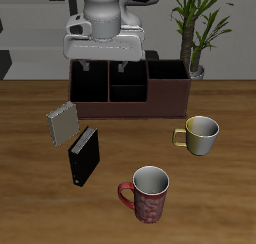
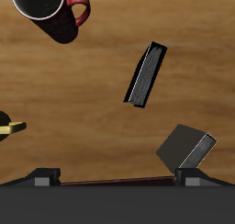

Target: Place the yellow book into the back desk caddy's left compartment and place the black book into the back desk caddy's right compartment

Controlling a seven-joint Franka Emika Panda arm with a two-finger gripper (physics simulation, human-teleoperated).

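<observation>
**A:** Where do the books stand?

**B:** The thin, pale greyish-tan speckled yellow book (image 1: 61, 123) stands tilted on the wooden table (image 1: 225, 188), left of centre in the exterior frame; the thick glossy black book (image 1: 84, 155) stands just below it, nearer the front edge. Both are outside the long dark reddish-brown back desk caddy (image 1: 130, 91) (upper centre, black inside).

**A:** The gripper?

**B:** The two-finger gripper (image 1: 104, 65) hangs above the caddy, fingers parted, holding nothing.

**A:** Anything else?

**B:** A white-and-yellow mug (image 1: 201, 135), a red patterned mug (image 1: 149, 195) and a potted plant (image 1: 197, 28).
</observation>
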